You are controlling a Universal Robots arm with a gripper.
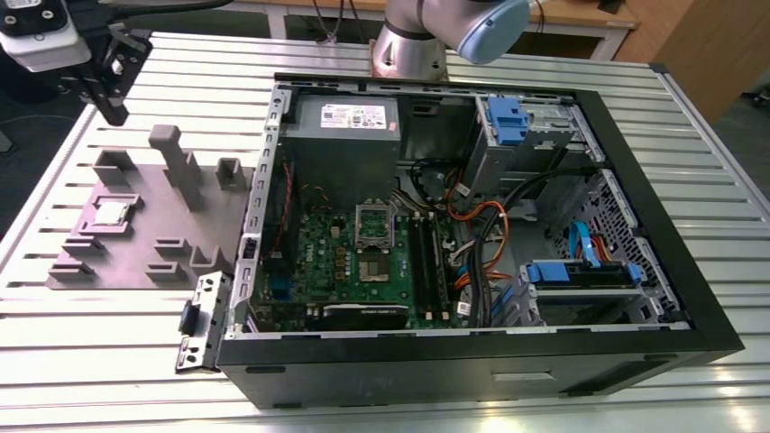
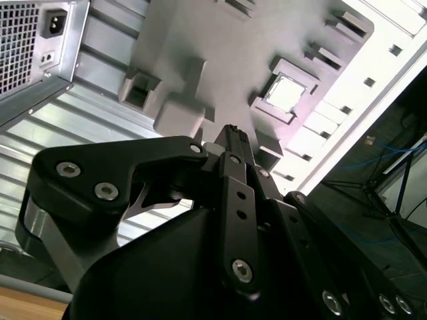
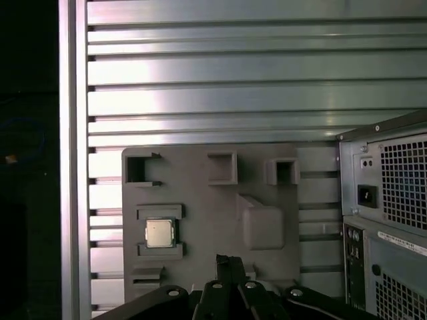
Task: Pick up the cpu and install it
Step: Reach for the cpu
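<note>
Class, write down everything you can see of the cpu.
The cpu is a small flat square chip with a silver-grey metal top and a paler rim. It lies flat, face up, in a raised square nest on the grey fixture plate, on the exterior view's left of the open computer case. Only the nest touches it; the gripper hangs apart.

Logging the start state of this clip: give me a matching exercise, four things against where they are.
1 cpu
2 pincer
3 motherboard
4 power supply

A green, flat inside the open case
B in a pocket of the grey fixture plate
C up above the table, holding nothing
D grey box in the case, nearest the arm's base

Pairs: 1-B, 2-C, 3-A, 4-D
</note>
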